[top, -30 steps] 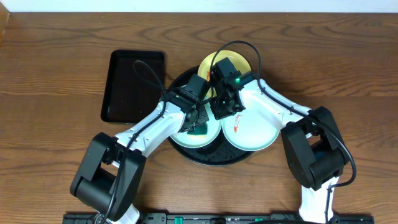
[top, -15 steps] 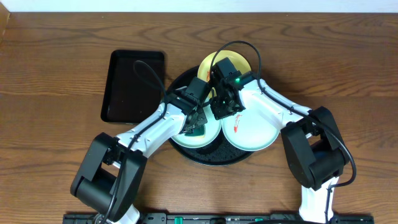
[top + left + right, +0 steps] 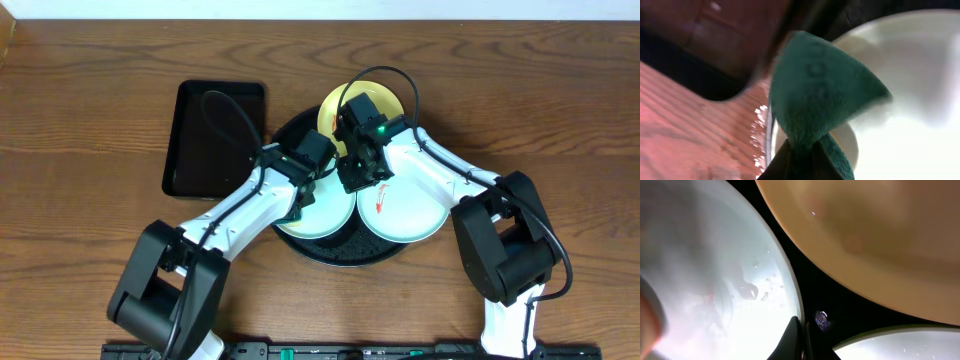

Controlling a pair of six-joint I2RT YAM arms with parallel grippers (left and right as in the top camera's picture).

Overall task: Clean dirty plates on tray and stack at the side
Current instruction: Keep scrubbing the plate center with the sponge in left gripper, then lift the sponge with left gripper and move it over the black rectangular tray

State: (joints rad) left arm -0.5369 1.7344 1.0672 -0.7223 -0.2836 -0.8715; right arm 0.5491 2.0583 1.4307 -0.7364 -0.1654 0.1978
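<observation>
Nothing legible appears in any view: no lettering, label, brand, number or sign. The plates (image 3: 410, 222), the tray (image 3: 340, 260) and the tabletop (image 3: 100, 60) show no readable marking. The red-orange streak on the pale plate to the right of the tray's middle is a smear, not writing.

3 plates (image 3: 405, 215) on round blk tray (image 3: 335, 255); two red-smeared

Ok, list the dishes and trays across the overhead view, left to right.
From the left: rectangular black tray → left mint plate → right mint plate, red-smeared. The yellow plate and round tray overlap these, so they're omitted.
</observation>
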